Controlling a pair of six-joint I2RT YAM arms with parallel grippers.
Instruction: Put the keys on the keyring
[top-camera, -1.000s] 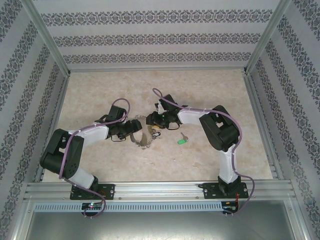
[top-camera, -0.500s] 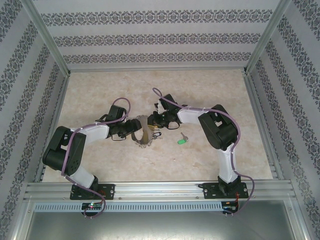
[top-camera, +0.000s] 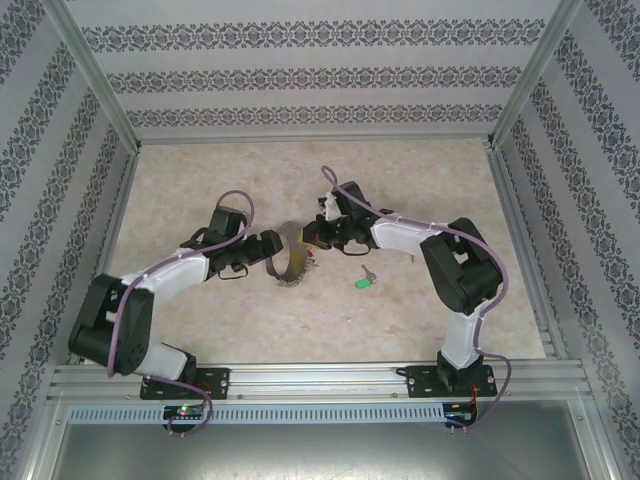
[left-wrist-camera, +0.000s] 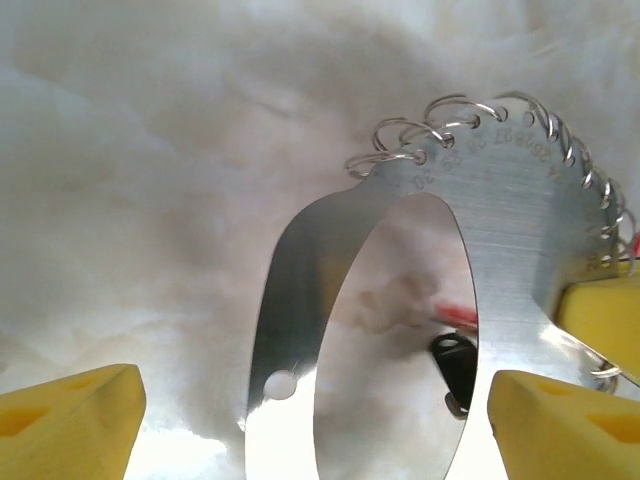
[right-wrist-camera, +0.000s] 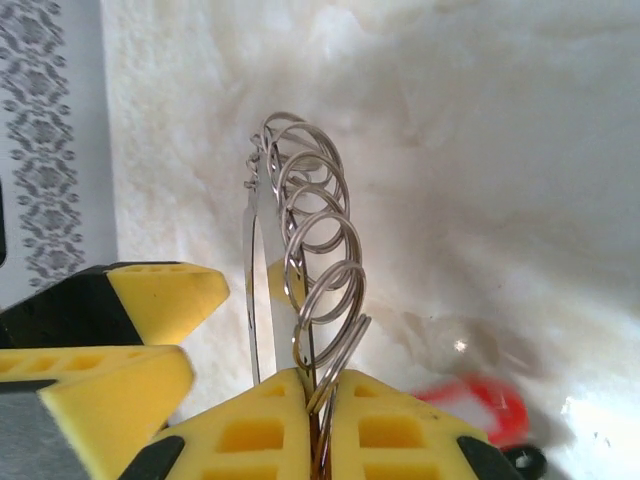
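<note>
As both arms reach low across the worktop (top-camera: 200, 180) from opposite sides, we see their elbows folded outward and their forearms pointing at each other, so that the left claw (top-camera: 272, 250) and the right claw (top-camera: 308, 238) almost meet tip to tip. The keyring (top-camera: 288, 266) stands on edge between them.

From above we cannot read either grip; the wrist cameras settle it. The left wrist view shows the left claw (left-wrist-camera: 312, 392) spread wide. Its yellow fingers (left-wrist-camera: 70, 420) are far apart, and the keyring (left-wrist-camera: 500, 215) rises between them, close against the right-hand finger and well clear of the other, so nothing is clamped. The right wrist view shows the right claw (right-wrist-camera: 320, 415) pressed shut, with the keyring (right-wrist-camera: 252, 300) edge-on straight ahead and one of its small rings (right-wrist-camera: 315, 235) pinched between the tips.

Close up, the keyring is a flat band of brushed metal, stamped with tiny numbers. Holes run along its outer edge, and each carries a small wire ring.

The red key (right-wrist-camera: 480, 405) lies blurred on the worktop just right of the right claw's tips. Through the hoop, the left wrist view catches only a sliver of the red key (left-wrist-camera: 455, 313). The green key (top-camera: 363, 282) lies apart, near the right forearm.
</note>
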